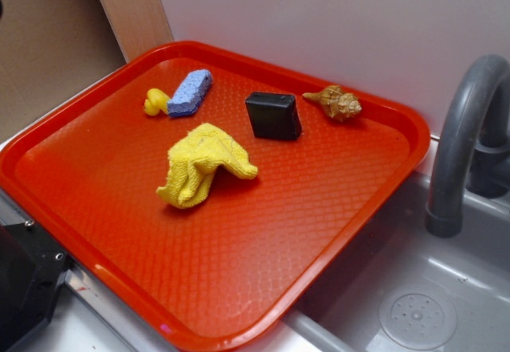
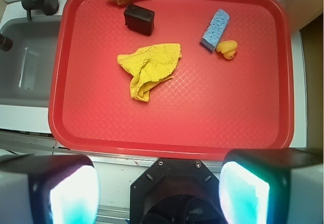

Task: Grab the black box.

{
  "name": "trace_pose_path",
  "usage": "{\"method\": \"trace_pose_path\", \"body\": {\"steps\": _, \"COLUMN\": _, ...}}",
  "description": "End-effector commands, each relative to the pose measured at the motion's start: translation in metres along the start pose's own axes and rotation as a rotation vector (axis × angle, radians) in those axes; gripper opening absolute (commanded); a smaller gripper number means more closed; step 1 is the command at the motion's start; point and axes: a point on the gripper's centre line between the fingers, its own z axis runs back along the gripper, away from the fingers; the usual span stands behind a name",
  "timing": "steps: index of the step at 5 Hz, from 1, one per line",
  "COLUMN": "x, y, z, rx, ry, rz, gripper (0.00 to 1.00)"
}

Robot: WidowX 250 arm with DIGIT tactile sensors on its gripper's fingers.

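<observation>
Black box [image 2: 139,19] near tray [image 2: 167,127] edge

A glossy plastic tray [image 1: 335,232] with a fine pebbled texture is seen. The black box [image 1: 273,115] looks matt and smooth, the yellow cloth [image 1: 203,163] nubby, the blue sponge [image 1: 190,92] porous, the shell [image 1: 336,103] ridged.
</observation>
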Motion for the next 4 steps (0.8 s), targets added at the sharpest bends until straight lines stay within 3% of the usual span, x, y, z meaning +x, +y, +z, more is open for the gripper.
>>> {"method": "trace_pose_path", "body": {"steps": 1, "x": 0.000, "y": 0.000, "z": 0.000, "rx": 0.000, "ry": 0.000, "rz": 0.000, "gripper": 1.00}}
{"method": "trace_pose_path", "body": {"steps": 2, "x": 0.046, "y": 0.013, "z": -0.038, "rx": 0.099, "ry": 0.042, "rz": -0.166, "gripper": 1.00}}
{"method": "trace_pose_path", "body": {"steps": 3, "x": 0.095, "y": 0.019, "z": -0.063, "rx": 0.132, "ry": 0.050, "rz": -0.283, "gripper": 1.00}}
{"method": "trace_pose_path", "body": {"steps": 4, "x": 0.141, "y": 0.016, "z": -0.099, "rx": 0.055, "ry": 0.036, "rz": -0.520, "gripper": 1.00}}
